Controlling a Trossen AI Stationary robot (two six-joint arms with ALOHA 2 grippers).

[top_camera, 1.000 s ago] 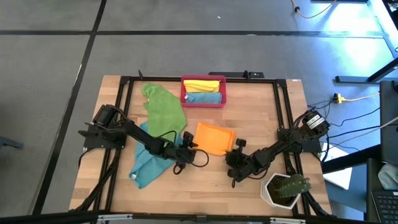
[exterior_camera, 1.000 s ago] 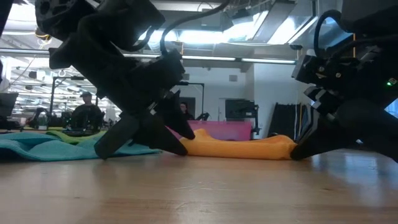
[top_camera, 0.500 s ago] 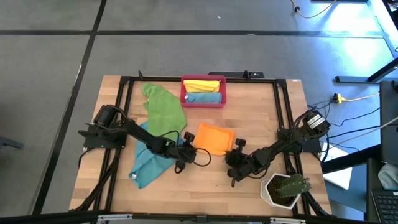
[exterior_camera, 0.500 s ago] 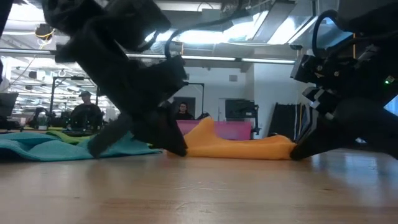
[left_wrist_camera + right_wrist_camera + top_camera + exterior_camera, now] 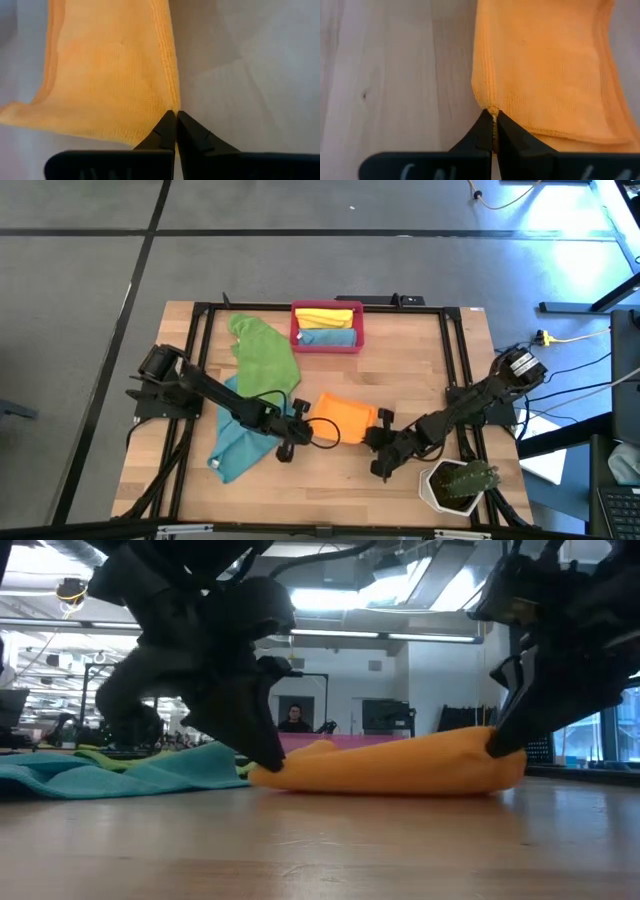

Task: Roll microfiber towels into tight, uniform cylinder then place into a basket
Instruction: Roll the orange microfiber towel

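The orange towel [image 5: 345, 412] lies mid-table, its near edge raised and its far part on the wood. My left gripper [image 5: 307, 423] is shut on its near-left corner and my right gripper [image 5: 379, 429] is shut on its near-right corner. The low view shows the towel [image 5: 390, 765] stretched between both grippers. The red-pink basket [image 5: 296, 328] stands at the far edge with a yellow and a blue rolled towel inside. A green towel [image 5: 265, 355] and a teal towel [image 5: 235, 442] lie flat at the left. My left gripper pinches the orange towel's near-left corner [image 5: 170, 106] between its two fingertips, at the hemmed edge. The fingers slant down from the far left. The corner is lifted off the table. My right gripper pinches the near-right corner [image 5: 491, 107] between its two fingertips, at the hem. The fingers slant down from the far right. The corner is raised, and the cloth beyond it sags to the table.
A white pot with a cactus [image 5: 458, 483] stands at the near right corner, close by the near side of my right arm. The teal towel lies under my left arm. Bare wood shows along the near edge and between the basket and the orange towel.
My left gripper has shut on the orange towel's near-left corner. Both grippers have then risen, lifting the towel's near edge off the table. The far edge has slid a little toward the near side, while the far part stays on the wood.
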